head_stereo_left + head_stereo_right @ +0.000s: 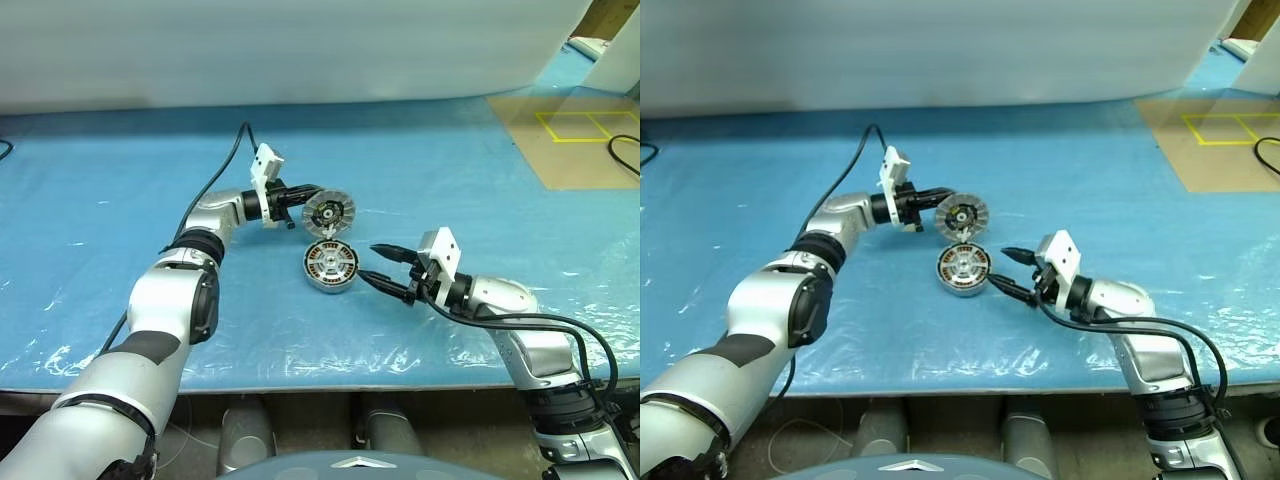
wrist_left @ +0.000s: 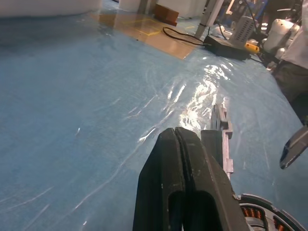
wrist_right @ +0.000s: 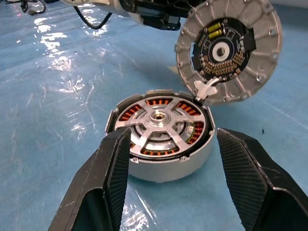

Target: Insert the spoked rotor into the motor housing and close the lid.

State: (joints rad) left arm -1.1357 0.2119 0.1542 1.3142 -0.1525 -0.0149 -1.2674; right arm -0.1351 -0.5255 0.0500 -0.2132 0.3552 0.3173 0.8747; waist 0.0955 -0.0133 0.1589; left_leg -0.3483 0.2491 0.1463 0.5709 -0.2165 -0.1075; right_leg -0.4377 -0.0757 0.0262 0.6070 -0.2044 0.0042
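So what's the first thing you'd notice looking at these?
The round silver lid, held up on edge by the left gripper with its finned rim and dark centre showing, above the blue table. Just below it sits the motor housing, coppery windings showing under the spoked rotor inside. The right gripper's black fingers stand open just to the right of it.

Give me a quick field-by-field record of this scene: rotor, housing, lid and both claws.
rotor: spoked rotor already seated inside the housing
housing: motor housing on the blue table cover, copper windings visible
lid: lid held on edge just behind the housing, finned face towards the robot
left claw: left claw shut on the lid's rim
right claw: right claw open, both fingers to the right of the housing, not touching
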